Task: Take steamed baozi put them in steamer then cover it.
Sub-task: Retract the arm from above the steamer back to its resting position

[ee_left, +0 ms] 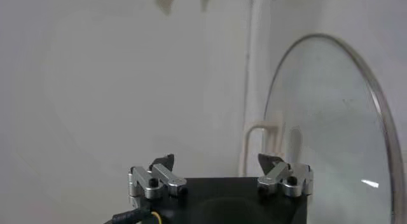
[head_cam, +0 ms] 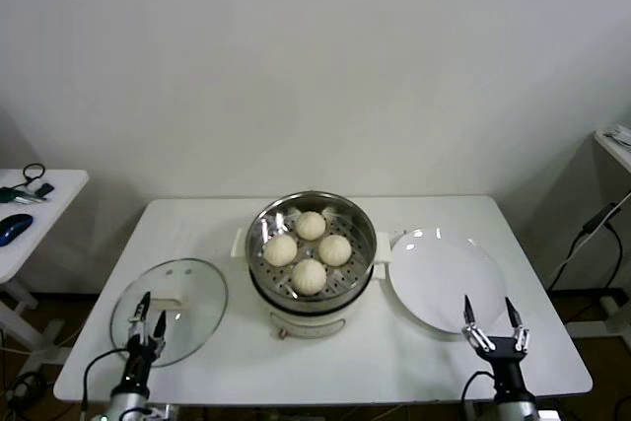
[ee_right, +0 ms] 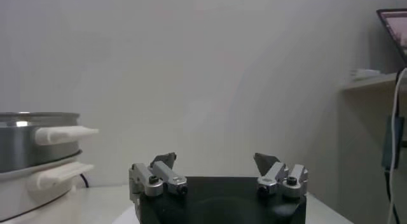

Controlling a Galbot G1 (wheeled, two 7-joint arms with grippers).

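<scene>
Four cream-white baozi (head_cam: 309, 249) sit on the perforated tray inside the shiny steel steamer (head_cam: 259, 244), which stands on its cream-white base at the table's middle. The steamer's side also shows in the right wrist view (ee_right: 25, 152). The clear glass cover (head_cam: 192, 298) lies flat on the table left of the steamer; it also shows in the left wrist view (ee_left: 331, 123). My left gripper (head_cam: 151, 315) is open and empty over the cover's near edge. My right gripper (head_cam: 490, 315) is open and empty at the front right, by the plate's near rim.
A flat white plate (head_cam: 444, 278) lies right of the steamer. A side table with a blue mouse (head_cam: 12, 229) stands at far left. A shelf (head_cam: 616, 145) with cables is at far right. The white wall is behind the table.
</scene>
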